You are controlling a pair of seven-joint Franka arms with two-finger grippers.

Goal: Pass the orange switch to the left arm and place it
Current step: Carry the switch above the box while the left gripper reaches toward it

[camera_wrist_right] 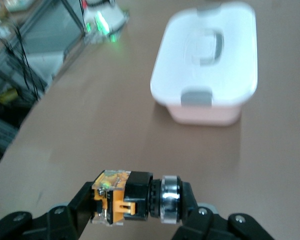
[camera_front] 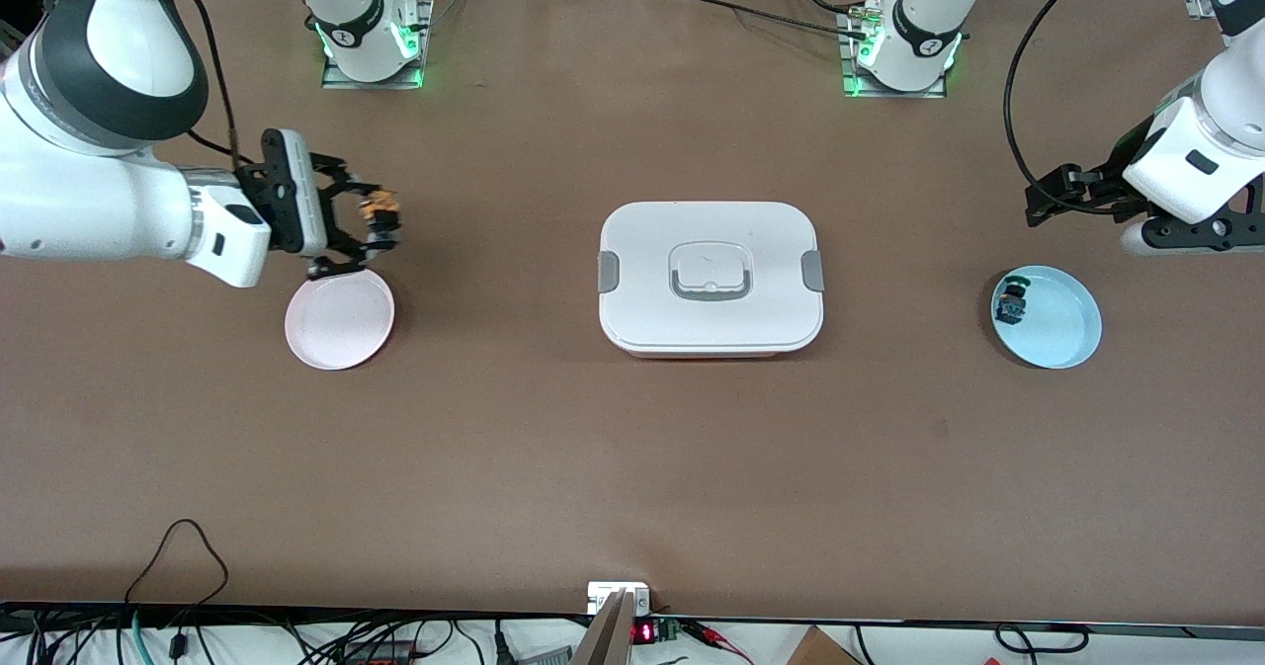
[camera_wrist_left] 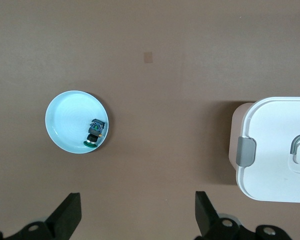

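Observation:
My right gripper (camera_front: 379, 218) is shut on the orange switch (camera_front: 379, 207), held high in the air over the table. In the right wrist view the orange switch (camera_wrist_right: 135, 197) lies sideways between the fingers (camera_wrist_right: 77, 202), orange body at one end and silvery ring at the other. The white box (camera_front: 711, 278) with grey clips stands at the table's middle and shows in the right wrist view (camera_wrist_right: 210, 65) and the left wrist view (camera_wrist_left: 275, 150). My left gripper (camera_wrist_left: 137, 212) is open and empty, up over the table beside the blue plate (camera_front: 1048, 316).
A green-and-black small part (camera_front: 1013, 301) lies in the blue plate near its rim on the box's side; the part also shows in the left wrist view (camera_wrist_left: 94, 133). The pink plate is empty. Cables run along the table's near edge.

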